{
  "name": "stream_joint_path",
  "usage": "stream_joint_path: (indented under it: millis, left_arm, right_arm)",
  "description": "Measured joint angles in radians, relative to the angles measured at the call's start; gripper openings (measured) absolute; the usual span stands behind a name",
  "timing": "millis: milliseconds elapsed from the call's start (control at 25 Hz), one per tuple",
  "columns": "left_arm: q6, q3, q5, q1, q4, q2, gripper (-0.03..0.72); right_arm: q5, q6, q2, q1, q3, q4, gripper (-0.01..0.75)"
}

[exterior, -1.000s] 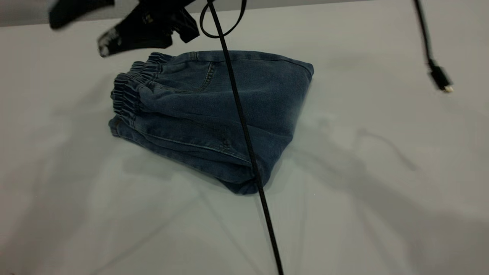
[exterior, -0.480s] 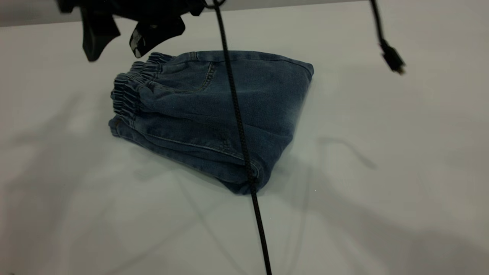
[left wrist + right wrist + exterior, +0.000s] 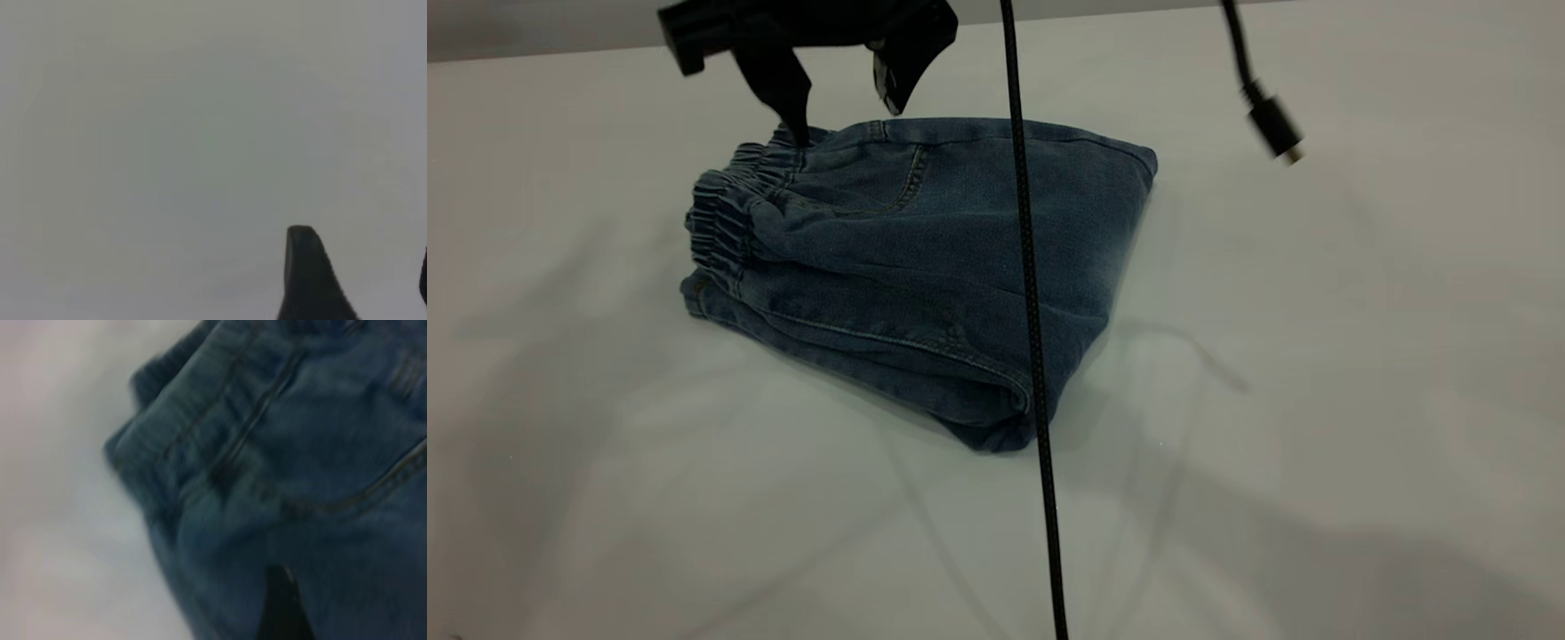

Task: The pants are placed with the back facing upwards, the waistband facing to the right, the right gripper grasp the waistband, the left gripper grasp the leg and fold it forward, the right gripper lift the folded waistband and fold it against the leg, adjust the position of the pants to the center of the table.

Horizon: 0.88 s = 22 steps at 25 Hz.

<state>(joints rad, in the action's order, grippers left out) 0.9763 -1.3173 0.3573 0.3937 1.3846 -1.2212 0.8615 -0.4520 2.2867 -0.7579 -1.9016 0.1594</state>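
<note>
The blue denim pants [image 3: 925,267] lie folded into a compact stack on the white table [image 3: 1316,373], left of the middle. Their elastic waistband [image 3: 725,213] is on top at the stack's left end. My right gripper [image 3: 845,120] hovers open just above the far left corner of the stack, one fingertip close over the waistband, holding nothing. In the right wrist view denim fills the right part of the picture past one dark finger [image 3: 283,607], with bare table at the left. The left gripper [image 3: 363,280] stands open over bare table, out of the exterior view.
A black braided cable [image 3: 1032,311] hangs across the pants from top to bottom of the exterior view. A second cable with a loose plug [image 3: 1276,129] dangles at the upper right. Bare tabletop lies to the right and in front of the pants.
The right gripper has swung rightward along the far edge, from beyond the waistband's left to above it. Both cables have swung. The pants have not moved.
</note>
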Motion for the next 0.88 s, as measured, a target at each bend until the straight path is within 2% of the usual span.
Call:
stream_joint_path:
  millis: [160,480,880]
  left_arm:
    - [0.000,0.000,-0.001,0.000,0.000,0.006,0.372]
    - [0.000,0.000,0.003,0.000,0.000,0.044,0.372]
    - [0.000,0.019,-0.022,0.000,0.004,0.102,0.372]
  right_arm:
    - [-0.029,-0.110,0.064,0.000,-0.050,-0.026,0.416]
    - [-0.079,-0.216,0.156,0.000,-0.092,-0.281,0.414]
    - [-0.162,-0.445,0.177,0.007,-0.091,-0.263,0.414]
